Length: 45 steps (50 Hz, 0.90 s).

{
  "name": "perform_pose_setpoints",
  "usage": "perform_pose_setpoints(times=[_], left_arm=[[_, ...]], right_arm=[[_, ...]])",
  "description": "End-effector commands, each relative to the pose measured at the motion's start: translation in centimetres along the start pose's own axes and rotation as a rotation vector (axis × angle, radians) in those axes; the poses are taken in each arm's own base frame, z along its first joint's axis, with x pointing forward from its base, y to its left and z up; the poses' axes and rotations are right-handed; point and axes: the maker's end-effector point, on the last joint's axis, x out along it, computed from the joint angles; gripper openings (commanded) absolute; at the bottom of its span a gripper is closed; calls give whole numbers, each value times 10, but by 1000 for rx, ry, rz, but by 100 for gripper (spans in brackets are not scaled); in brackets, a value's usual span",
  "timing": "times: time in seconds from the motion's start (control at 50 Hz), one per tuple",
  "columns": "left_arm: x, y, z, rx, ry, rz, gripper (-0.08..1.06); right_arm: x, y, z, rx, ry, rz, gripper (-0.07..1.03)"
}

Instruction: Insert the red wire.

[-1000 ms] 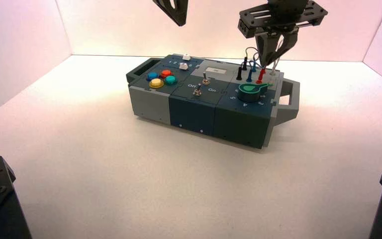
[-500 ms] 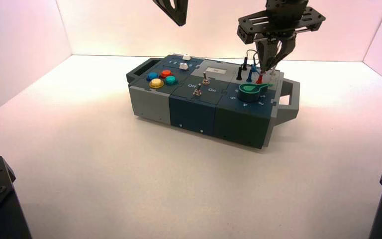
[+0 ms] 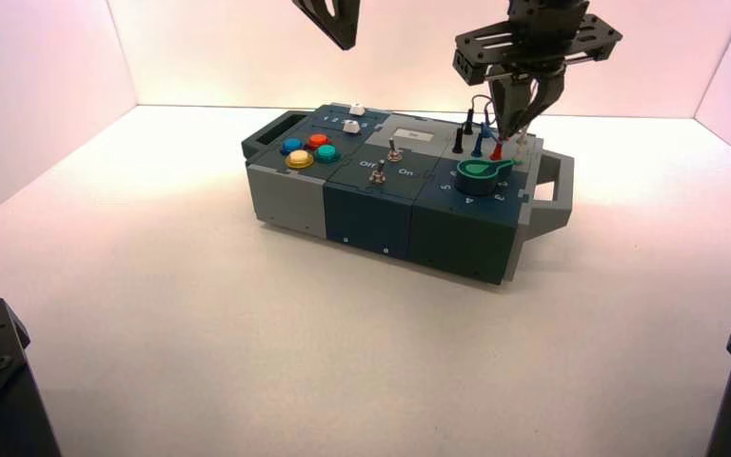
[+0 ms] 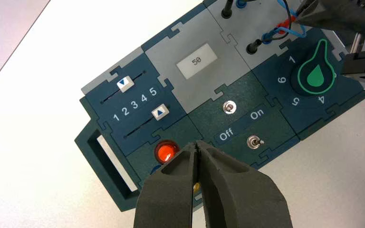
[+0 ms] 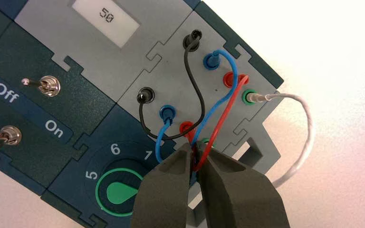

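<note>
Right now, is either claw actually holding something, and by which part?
Yes. The right gripper pinches the red wire on its cable, near the plug. The left gripper holds nothing.

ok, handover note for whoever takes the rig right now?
Right end effector: closed on the red wire, above the box's wire sockets by the green knob.
Left end effector: shut, holding nothing, idle over the button end of the box.
Done: wire gripped; both red plugs look seated, near one partly hidden.
Left: confirm the near plug's seating, release, retract.
</note>
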Motion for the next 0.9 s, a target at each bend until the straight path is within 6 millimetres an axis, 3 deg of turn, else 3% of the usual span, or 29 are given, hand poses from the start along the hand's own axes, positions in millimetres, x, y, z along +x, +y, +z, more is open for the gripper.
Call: perform_pose_setpoints(times=[0.02, 0.9], left_arm=[[-17, 2, 16, 15, -56, 22, -3], [-24, 3, 19, 17, -72, 28, -3]], right_arm=[[-1, 1, 4, 7, -4, 1, -2], [6, 2, -2, 2, 24, -3, -2]])
